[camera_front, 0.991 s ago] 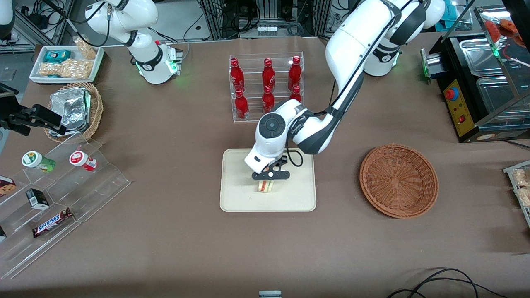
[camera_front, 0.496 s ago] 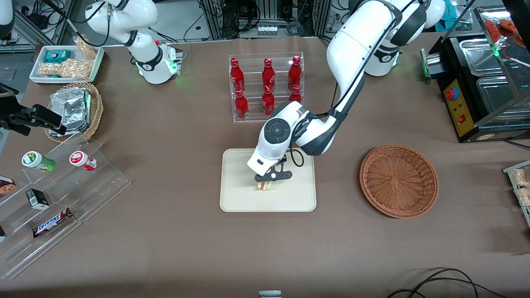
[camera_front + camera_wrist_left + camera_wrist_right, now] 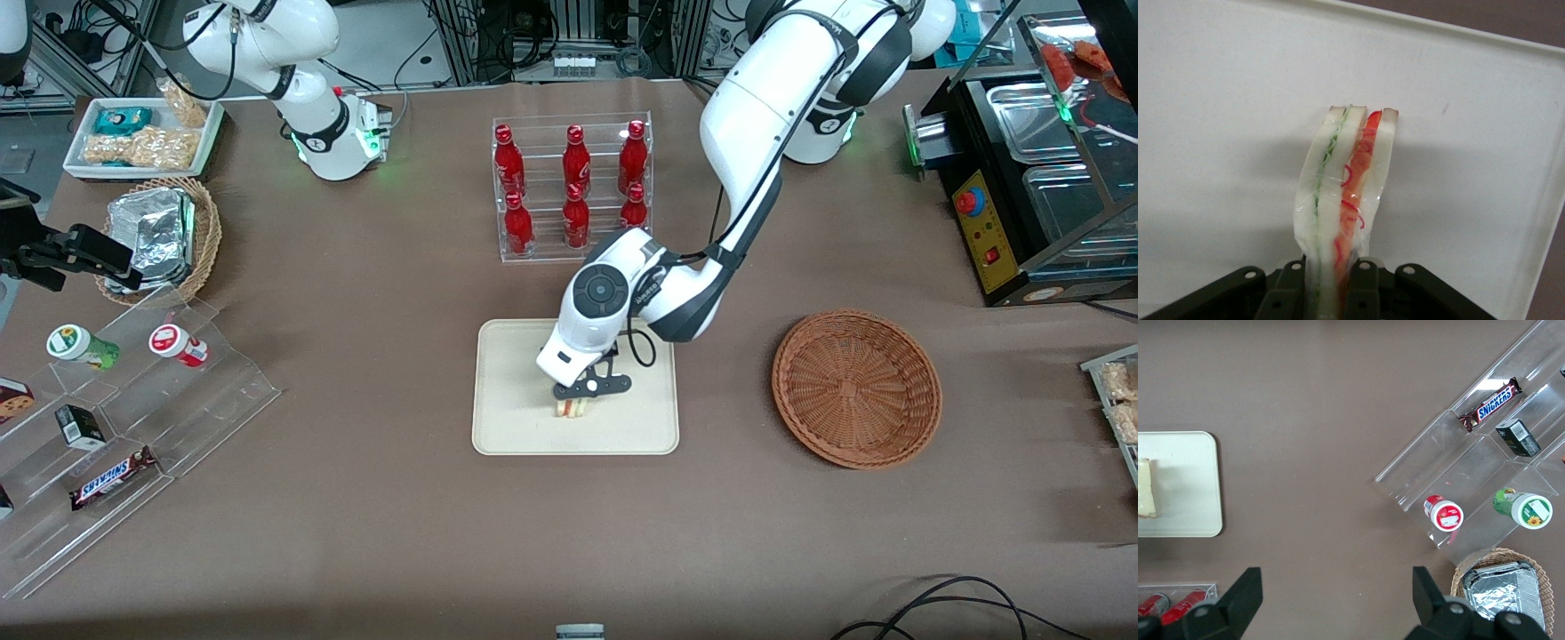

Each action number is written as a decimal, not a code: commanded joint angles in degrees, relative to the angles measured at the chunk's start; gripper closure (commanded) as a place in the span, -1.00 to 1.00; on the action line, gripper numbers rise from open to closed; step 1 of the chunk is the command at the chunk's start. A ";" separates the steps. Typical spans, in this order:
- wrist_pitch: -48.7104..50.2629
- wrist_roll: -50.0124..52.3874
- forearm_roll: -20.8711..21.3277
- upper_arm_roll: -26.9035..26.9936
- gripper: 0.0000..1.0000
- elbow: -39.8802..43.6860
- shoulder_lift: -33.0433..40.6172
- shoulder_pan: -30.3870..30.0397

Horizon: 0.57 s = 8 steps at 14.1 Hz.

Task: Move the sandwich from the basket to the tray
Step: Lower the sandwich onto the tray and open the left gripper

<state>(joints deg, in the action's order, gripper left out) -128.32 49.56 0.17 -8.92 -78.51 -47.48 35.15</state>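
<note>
Sandwich (image 3: 1338,200) base is hidden between my jaws, which are closed on it. My gripper (image 3: 579,402) points down over the tray (image 3: 507,427), forearm angled toward the basket (image 3: 856,388).

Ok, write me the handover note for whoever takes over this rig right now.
Tool: over the tray, shut on the sandwich.
Sandwich: standing on edge on the tray, gripped between the fingers; red and green filling visible in the wrist view.
Basket: toward the working arm's end, nothing in it.
Done: sandwich carried to the tray.
Left: open the tool and lift clear.
</note>
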 commanded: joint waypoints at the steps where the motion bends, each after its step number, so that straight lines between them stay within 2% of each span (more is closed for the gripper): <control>1: -0.27 0.80 0.88 0.49 -0.67 1.43 -0.95 0.09; 2: -0.09 1.06 0.88 0.49 -1.00 1.17 -0.43 0.35; 5: 2.61 1.86 1.06 0.66 -1.00 0.55 2.90 0.00; 8: 15.07 1.77 1.41 1.45 -1.00 0.64 11.24 -0.08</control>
<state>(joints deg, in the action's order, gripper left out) -120.87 50.04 0.52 -8.38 -76.40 -43.43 35.06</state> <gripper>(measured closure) 0.101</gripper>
